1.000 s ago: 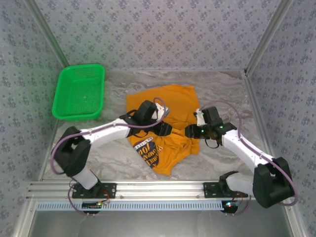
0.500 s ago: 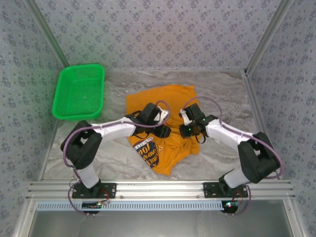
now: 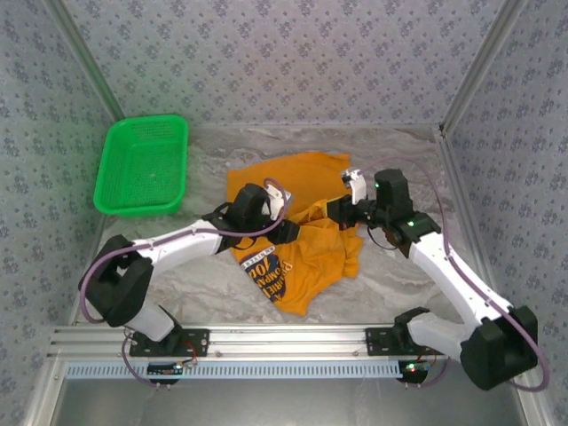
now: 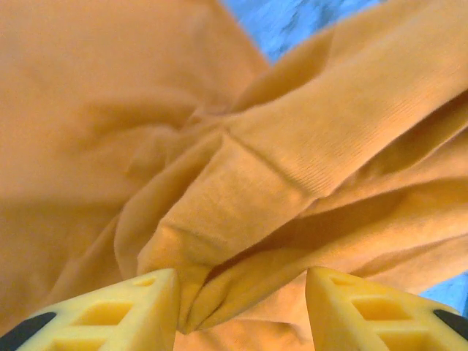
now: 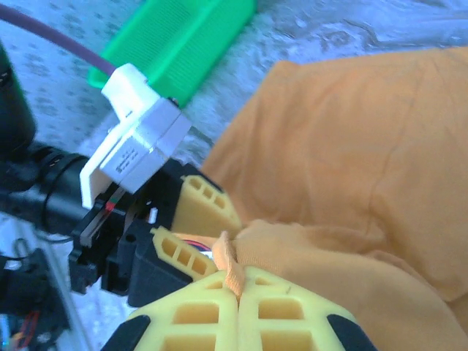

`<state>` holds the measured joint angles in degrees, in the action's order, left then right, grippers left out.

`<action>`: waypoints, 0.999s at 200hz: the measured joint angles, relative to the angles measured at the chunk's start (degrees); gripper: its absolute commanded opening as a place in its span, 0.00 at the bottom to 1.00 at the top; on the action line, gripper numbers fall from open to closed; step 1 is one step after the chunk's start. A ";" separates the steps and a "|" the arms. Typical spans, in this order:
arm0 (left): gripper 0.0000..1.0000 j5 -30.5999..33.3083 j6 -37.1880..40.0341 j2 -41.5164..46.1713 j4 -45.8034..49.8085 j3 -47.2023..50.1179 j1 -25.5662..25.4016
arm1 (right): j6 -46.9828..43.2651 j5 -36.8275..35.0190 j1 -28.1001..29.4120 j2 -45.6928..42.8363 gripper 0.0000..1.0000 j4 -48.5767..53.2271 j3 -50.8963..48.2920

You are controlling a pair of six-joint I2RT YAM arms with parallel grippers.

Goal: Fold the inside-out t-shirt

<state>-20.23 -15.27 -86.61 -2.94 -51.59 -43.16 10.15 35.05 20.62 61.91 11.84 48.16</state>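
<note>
Pinching orange-yellow short-sleeved cloth t-shirt (image 3: 306, 182) tight w/ right hand (image 5: 238, 281), mid marbled grey tabletop (image 3: 399, 155). Straddling another fold w/ left hand (image 4: 241, 292), fingers (image 4: 365, 307) apart; can't tell if gripped. Crumpled there, dark print up on near side.

Marble-look tabletop (image 3: 404, 160) here, crumpled orange t-shirt (image 3: 311, 182) lying mid-table, green mesh basket (image 3: 142, 164) sitting back left.

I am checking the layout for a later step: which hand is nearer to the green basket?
Left. The left hand is at the middle of the t-shirt, right of the green basket; the right hand pinches the t-shirt farther right, beyond the left hand.
</note>
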 measured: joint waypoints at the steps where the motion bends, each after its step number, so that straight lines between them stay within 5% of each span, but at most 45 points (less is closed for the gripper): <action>1: 0.48 -0.09 0.07 0.00 -0.13 0.00 0.00 | 0.04 0.20 -0.07 -0.04 0.00 -0.09 -0.07; 83: 0.43 -8.94 8.46 2.86 -6.88 1.53 -1.51 | 0.74 9.35 -0.07 2.01 0.00 -0.98 -1.11; 103: 0.18 -8.94 9.75 2.95 -7.54 1.53 -1.95 | 0.76 10.03 0.15 2.19 0.00 -0.94 -1.11; 118: 0.13 -8.94 10.12 2.82 -7.63 1.49 -1.97 | 0.76 10.34 0.42 2.29 0.00 -0.94 -1.11; 172: 0.29 -5.27 11.39 0.96 -7.45 0.39 -1.97 | 0.76 10.86 0.79 2.32 0.00 -0.92 -1.11; 200: 0.26 -4.87 12.44 -0.87 -7.45 -1.84 -2.03 | 0.81 10.88 0.79 2.32 0.00 -1.07 -1.11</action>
<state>-25.10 -2.83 -87.48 -10.39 -53.43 -45.19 10.96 45.93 21.41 64.23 10.76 47.05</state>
